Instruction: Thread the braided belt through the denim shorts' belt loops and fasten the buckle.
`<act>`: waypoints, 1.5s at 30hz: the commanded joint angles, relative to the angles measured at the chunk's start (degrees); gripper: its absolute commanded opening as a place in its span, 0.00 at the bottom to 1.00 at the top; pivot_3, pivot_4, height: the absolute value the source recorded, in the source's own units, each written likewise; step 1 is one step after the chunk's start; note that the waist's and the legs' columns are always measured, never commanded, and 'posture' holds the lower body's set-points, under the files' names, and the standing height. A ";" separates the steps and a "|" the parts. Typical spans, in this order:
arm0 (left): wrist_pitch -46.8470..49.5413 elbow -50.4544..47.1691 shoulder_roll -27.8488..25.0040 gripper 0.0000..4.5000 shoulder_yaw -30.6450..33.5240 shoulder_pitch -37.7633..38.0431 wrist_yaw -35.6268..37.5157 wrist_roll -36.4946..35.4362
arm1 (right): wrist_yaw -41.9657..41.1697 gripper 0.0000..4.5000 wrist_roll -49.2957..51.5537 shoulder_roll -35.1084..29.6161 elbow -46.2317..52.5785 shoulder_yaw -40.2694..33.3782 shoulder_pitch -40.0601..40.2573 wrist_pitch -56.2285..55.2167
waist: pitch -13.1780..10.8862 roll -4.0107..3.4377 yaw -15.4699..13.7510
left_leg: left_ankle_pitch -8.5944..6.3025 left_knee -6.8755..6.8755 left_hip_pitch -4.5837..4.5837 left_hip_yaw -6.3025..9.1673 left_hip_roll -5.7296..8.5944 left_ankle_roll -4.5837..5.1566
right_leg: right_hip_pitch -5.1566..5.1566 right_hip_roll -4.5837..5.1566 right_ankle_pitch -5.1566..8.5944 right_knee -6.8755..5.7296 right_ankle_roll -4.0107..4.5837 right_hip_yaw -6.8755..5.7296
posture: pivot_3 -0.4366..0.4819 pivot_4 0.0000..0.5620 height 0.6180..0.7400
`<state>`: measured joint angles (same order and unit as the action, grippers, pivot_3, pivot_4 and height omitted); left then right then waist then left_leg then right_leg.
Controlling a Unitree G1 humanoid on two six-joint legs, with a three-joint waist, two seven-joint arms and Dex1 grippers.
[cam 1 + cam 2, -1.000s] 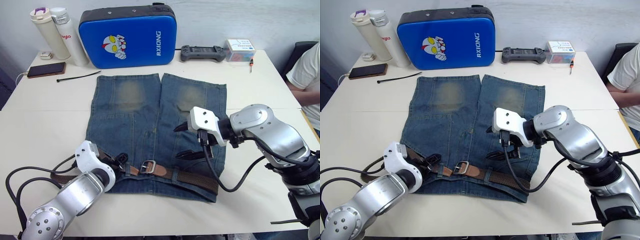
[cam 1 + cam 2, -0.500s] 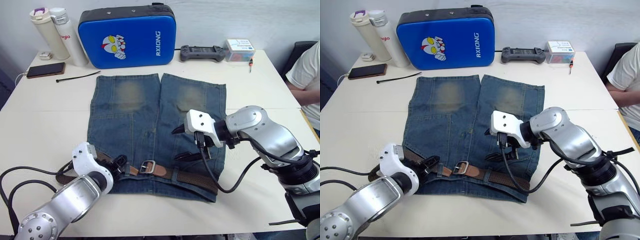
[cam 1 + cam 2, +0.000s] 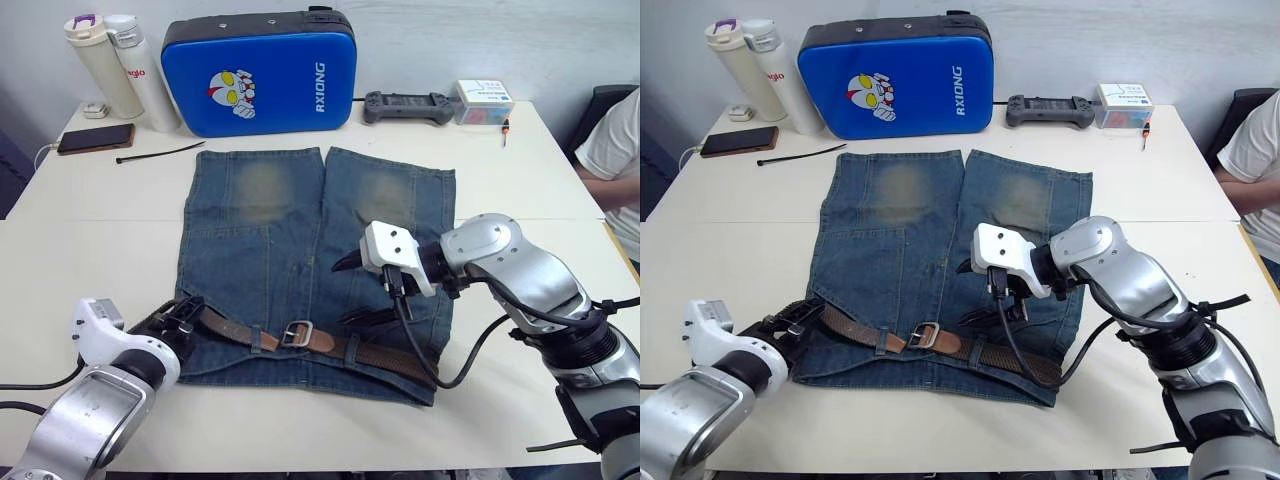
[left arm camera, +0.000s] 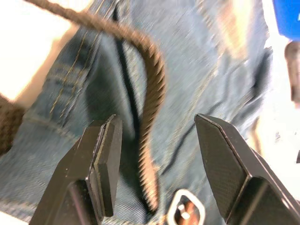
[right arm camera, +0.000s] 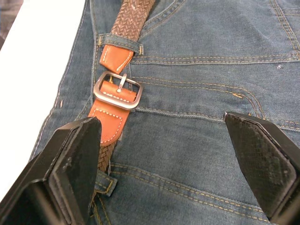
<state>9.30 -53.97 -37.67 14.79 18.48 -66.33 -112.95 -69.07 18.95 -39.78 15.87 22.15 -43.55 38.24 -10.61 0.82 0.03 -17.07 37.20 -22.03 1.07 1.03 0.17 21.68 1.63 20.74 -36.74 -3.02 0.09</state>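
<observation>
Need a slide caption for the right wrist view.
Open right gripper hovering over denim shorts, braided belt buckle unfastened at the waistband.

"rxiong" on blue case (image 3: 260, 70), white bottle's (image 3: 144, 72) red lettering unreadable

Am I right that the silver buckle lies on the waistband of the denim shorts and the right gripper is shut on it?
Not quite: the buckle does lie on the waistband of the denim shorts, but the right gripper is open above it, fingers spread wide, as the right wrist view shows.

Braided belt (image 3: 370, 351) across denim shorts (image 3: 270, 240)
</observation>
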 commanded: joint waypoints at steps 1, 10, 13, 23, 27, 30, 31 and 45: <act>0.47 0.37 -1.17 0.62 1.92 0.80 1.34 -0.01 | 0.32 1.00 -0.62 0.72 1.04 -0.12 -1.03 -0.68 | 0.00 0.00 0.05 | 0.00 0.00 0.00 0.00 0.00 0.00 | 0.00 0.00 0.00 -0.01 0.00 0.00 | 0.48 0.27 1.00; 2.58 7.16 -0.48 0.49 3.35 -1.05 5.42 -0.05 | 0.14 1.00 0.11 1.35 2.10 -1.00 -1.06 -0.08 | 0.00 -0.01 0.04 | 0.00 0.00 0.01 0.02 0.00 0.01 | 0.00 0.00 0.00 -0.01 0.00 -0.02 | 0.48 0.27 1.00; 4.08 8.13 -0.07 0.23 2.59 -2.60 6.38 -0.05 | -1.20 1.00 3.54 1.06 3.37 -3.68 -0.76 0.96 | 0.00 0.00 0.05 | -0.02 -0.01 0.00 0.02 0.00 0.03 | -0.01 0.01 0.00 0.03 0.00 -0.02 | 0.48 0.27 1.00; 7.89 7.22 1.08 0.01 2.97 -1.65 7.88 -0.05 | -5.31 1.00 14.88 -1.34 5.57 -9.85 -0.07 6.64 | 0.00 -0.01 0.21 | -0.04 -0.05 0.00 0.03 -0.01 0.07 | -0.02 0.02 0.00 0.07 0.00 -0.02 | 0.48 0.27 1.00; 6.88 5.16 1.90 0.01 2.59 0.36 7.08 -0.05 | -4.35 1.00 14.85 -1.31 5.41 -9.70 -0.68 6.68 | 0.00 -0.01 0.09 | -0.04 -0.04 0.01 0.03 -0.01 0.07 | -0.02 0.02 0.00 0.06 0.00 -0.02 | 0.48 0.27 1.00; 5.26 3.62 4.68 0.01 -0.64 1.06 6.07 -0.05 | -2.79 1.00 14.05 -0.45 4.50 -9.15 -2.14 7.06 | 0.00 -0.01 0.07 | -0.06 -0.03 0.00 0.03 -0.01 0.10 | -0.04 0.04 0.00 0.11 -0.01 -0.02 | 0.48 0.27 1.00; 4.83 3.25 5.88 0.01 -2.27 0.97 5.60 -0.05 | -2.53 1.00 13.97 -0.39 4.38 -8.94 -2.44 7.25 | 0.00 -0.01 0.07 | -0.06 -0.03 0.00 0.02 0.00 0.10 | -0.04 0.05 -0.01 0.11 -0.01 -0.02 | 0.48 0.27 1.00; 13.53 4.73 -0.79 0.01 -11.42 -1.19 12.79 -0.05 | -1.93 1.00 13.30 -3.21 6.95 -6.25 -1.95 10.28 | 0.00 -0.01 0.08 | -0.06 -0.03 0.00 0.03 -0.01 0.09 | -0.05 0.02 -0.01 0.13 -0.02 -0.04 | 0.48 0.27 1.00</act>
<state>21.19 -48.22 -36.44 2.91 16.51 -55.70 -112.95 -70.98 32.06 -42.18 20.42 16.06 -45.97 48.74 -10.61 0.81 0.11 -17.12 37.15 -22.03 1.10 1.02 0.26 21.63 1.65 20.73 -36.61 -3.03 0.06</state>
